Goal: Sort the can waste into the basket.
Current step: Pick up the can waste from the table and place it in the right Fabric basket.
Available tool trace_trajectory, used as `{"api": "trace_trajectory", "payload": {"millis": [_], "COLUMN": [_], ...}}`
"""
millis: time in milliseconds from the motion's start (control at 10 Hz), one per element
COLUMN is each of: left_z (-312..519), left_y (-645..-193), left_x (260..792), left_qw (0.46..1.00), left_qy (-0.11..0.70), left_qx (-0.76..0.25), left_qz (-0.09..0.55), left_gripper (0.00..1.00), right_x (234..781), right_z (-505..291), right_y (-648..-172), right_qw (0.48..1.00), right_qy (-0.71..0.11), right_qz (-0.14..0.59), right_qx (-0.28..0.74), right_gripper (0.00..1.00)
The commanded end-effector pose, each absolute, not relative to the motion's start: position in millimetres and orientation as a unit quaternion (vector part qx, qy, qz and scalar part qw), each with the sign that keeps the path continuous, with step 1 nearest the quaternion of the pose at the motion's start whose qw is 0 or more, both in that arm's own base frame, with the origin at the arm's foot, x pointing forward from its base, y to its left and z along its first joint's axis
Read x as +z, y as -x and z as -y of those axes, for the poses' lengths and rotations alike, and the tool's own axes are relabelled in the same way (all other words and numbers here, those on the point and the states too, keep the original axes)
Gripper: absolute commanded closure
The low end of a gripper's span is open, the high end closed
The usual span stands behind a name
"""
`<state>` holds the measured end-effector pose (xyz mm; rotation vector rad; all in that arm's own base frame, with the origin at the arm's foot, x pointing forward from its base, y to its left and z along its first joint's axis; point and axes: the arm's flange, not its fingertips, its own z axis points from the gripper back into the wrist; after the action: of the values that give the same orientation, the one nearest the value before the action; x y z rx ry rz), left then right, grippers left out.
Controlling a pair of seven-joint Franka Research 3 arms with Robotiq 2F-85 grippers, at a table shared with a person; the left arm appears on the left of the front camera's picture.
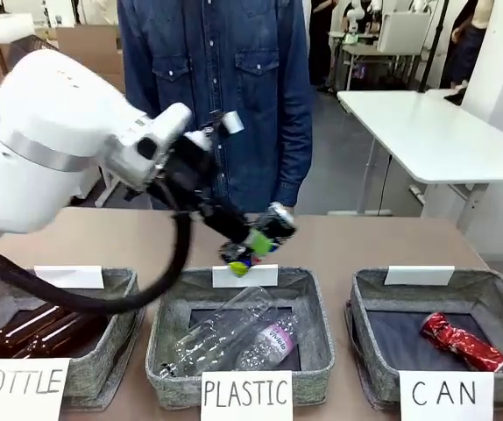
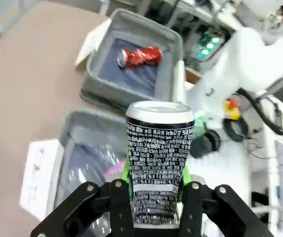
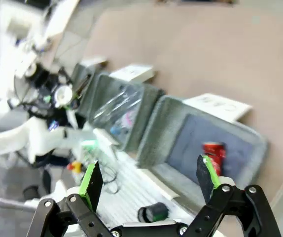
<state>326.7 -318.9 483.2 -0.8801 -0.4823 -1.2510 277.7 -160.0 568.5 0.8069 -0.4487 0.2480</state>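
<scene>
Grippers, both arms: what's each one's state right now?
Left gripper: shut on the dark can.
Right gripper: open, empty.

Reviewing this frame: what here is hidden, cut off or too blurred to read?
Front view: brown bottles, partly hidden behind the BOTTLE card.
Left wrist view: print on the dark can, too small to read.
Right wrist view: the red can, blurred and partly behind a finger.

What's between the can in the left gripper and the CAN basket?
Front view: between the dark can and CAN basket, only bare table and the PLASTIC basket's corner.
</scene>
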Motion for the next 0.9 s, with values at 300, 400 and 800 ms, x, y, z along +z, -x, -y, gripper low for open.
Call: {"api": "trace_trajectory", "payload": {"millis": [300,400,800], "left_z": [373.6,373.6,454.6], "left_y": [-320.4,-320.4,-303.4], "left_x": [476.3,476.3,479.2], "left_qw": [0.694,0.694,0.616], "left_qy": [0.345,0.345,0.267], "left_qx": [-0.563,-0.563,-0.667], "left_qz": [0.287,0.287,0.323], "left_gripper": [0.62,0.62,0.62], "right_x": [581.8,581.8,581.8], "right_z": [226.0,226.0,226.0], "right_y": [-216.4,-216.4,-216.4], "right_qw": [0.900,0.900,0.900], "right_qy": [-0.341,-0.341,-0.341], "right_qz": [0.269,0.269,0.269], "right_qx": [0.046,0.046,0.046], "right_gripper": [0.00,0.00,0.00]}}
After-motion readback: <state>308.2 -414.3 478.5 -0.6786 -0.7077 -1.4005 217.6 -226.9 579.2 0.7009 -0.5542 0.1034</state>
